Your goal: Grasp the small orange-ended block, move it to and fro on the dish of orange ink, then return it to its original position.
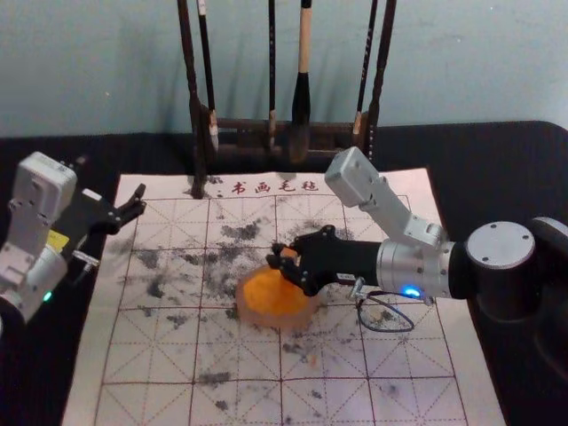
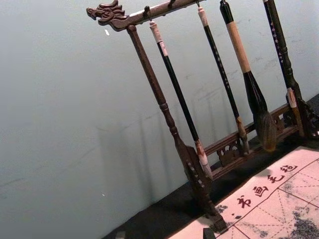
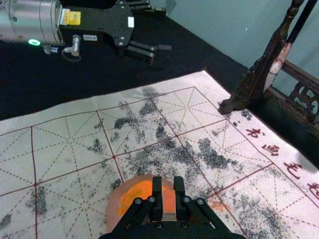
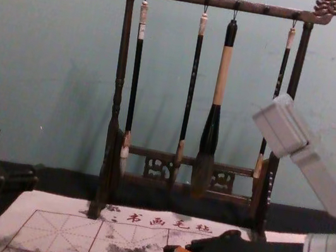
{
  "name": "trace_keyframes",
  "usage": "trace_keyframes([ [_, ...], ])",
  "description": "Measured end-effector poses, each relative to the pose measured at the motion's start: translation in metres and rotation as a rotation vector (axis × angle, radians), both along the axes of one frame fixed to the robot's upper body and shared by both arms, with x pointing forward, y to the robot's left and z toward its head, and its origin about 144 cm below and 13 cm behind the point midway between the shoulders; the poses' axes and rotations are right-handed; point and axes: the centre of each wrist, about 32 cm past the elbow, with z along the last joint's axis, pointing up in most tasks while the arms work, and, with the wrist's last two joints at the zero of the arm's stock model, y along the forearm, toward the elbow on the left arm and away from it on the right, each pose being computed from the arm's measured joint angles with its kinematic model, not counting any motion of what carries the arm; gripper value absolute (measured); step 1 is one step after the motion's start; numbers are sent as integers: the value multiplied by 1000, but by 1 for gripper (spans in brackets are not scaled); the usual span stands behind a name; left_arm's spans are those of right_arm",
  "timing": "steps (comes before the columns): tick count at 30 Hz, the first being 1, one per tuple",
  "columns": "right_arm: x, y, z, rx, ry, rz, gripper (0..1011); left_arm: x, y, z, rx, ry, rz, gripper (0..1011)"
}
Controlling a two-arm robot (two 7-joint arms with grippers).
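Pinched between the closed-in fingers would be the wrong worry here; the grasp looks settled.Reaching in from the right of the head view, the right gripper (image 3: 168,185) has its fingers clamped on the orange-ended block (image 3: 169,201), which sits between the tips. The relation that counts is block to dish: in the head view, the dish of orange ink (image 1: 302,316) lies at the centre, just below and partly behind those fingertips. The block's long axis looks roughly upright, across the fingers' reach, though its lower end is hidden, so I cannot tell whether it touches the ink. Stroking likely calls for short, level moves inside the rim; drifting wide could smear the felt mat (image 1: 417,355). The left gripper (image 1: 139,201), fingers apart, is parked at the left, farther from the dish.
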Motion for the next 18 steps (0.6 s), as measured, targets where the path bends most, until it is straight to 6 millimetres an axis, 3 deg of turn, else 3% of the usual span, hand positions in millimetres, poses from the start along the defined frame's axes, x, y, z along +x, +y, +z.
trace_keyframes([
  [18, -10, -5, -1, 8, 14, 29, 111, 0, 0, 0, 0, 0, 0, 1001],
])
